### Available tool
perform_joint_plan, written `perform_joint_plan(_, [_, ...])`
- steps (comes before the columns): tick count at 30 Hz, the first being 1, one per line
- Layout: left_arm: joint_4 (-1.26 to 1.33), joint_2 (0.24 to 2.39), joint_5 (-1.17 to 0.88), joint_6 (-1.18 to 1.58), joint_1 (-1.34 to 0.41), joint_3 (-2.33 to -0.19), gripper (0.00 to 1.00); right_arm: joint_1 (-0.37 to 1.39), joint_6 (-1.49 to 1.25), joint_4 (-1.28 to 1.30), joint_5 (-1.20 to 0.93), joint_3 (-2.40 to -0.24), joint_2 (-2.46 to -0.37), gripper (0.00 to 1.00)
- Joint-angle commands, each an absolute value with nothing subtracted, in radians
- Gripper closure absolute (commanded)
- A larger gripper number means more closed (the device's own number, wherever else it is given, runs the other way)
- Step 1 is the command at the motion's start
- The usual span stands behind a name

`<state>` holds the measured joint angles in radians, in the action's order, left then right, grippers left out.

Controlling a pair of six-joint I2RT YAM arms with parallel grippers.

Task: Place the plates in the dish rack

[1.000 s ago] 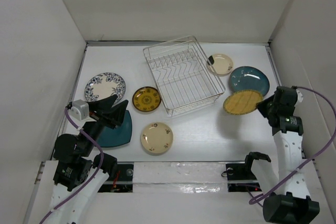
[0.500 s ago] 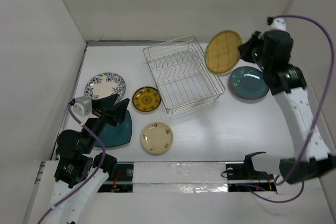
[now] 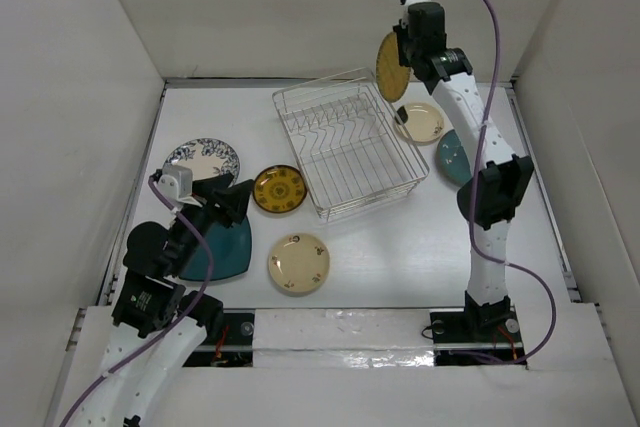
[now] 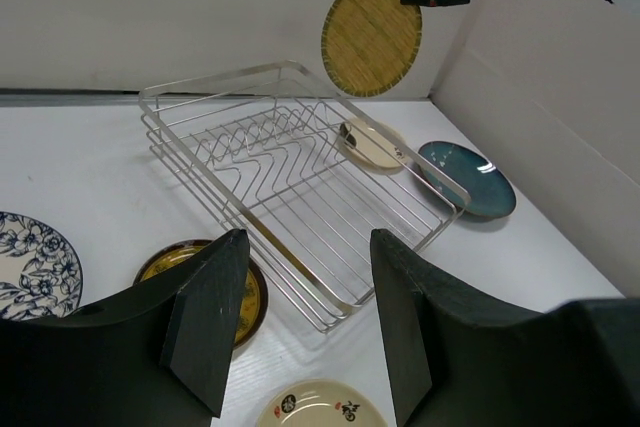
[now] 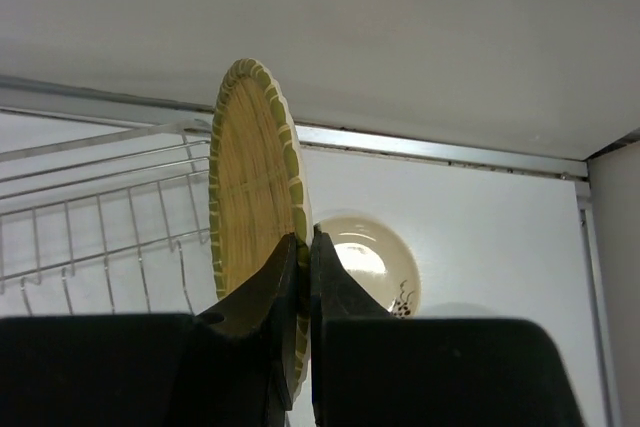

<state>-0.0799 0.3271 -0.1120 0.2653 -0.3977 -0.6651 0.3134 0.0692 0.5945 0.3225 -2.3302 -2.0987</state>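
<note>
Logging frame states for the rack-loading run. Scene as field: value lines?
right gripper: shut on tan grid plate, held on edge near dish rack far right corner
left gripper: open, empty, over squarish dark teal plate
dish rack: no plates inside
others on table: floral plate, yellow plate, near cream plate, far cream plate, round teal plate

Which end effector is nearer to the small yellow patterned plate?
Left. The left end effector sits open just left of the yellow plate; the right end effector holds the tan plate beyond the dish rack.
</note>
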Motion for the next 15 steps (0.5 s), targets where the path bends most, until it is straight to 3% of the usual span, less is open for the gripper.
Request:
perform_joint_plan(1, [-0.048,0.356,-0.101,0.249,-0.394,-0.684,0.52,0.334,0.193,0.543,0.397,-2.445,-2.117,1.00])
perform_joint_plan(15, [-0.041,0.391,-0.117,0.247,-0.362,-0.681,0.52,0.374,0.190,0.459,0.365,-2.312,-2.168,1.00])
